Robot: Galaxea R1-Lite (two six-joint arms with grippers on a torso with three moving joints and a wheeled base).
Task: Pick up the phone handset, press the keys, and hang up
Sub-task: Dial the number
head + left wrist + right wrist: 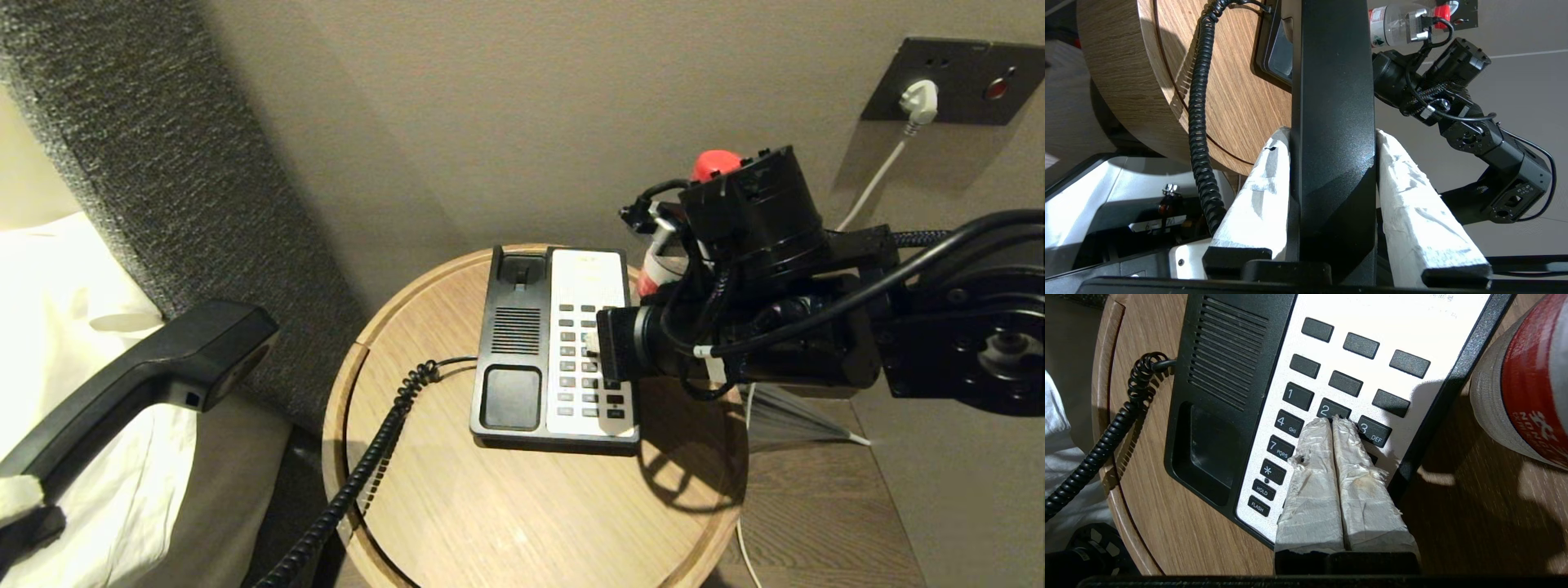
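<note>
While left gripper (1333,163) clamps phone handset (1331,102), closed right gripper (1333,422) at key "2" (1327,410), near "1", "3"

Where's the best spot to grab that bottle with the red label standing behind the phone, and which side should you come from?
Probably the bottle by its upright, round body just above the label, from the right: the phone base crowds its left, though the right gripper now works there.

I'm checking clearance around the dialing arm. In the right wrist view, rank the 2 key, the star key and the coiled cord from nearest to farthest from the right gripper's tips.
1. 2 key: right at the tips of the right gripper, whose jaws are shut.
2. Star key: beside the jaws, on the keypad's cradle side.
3. Coiled cord: beyond the phone's black edge, on the table.
</note>
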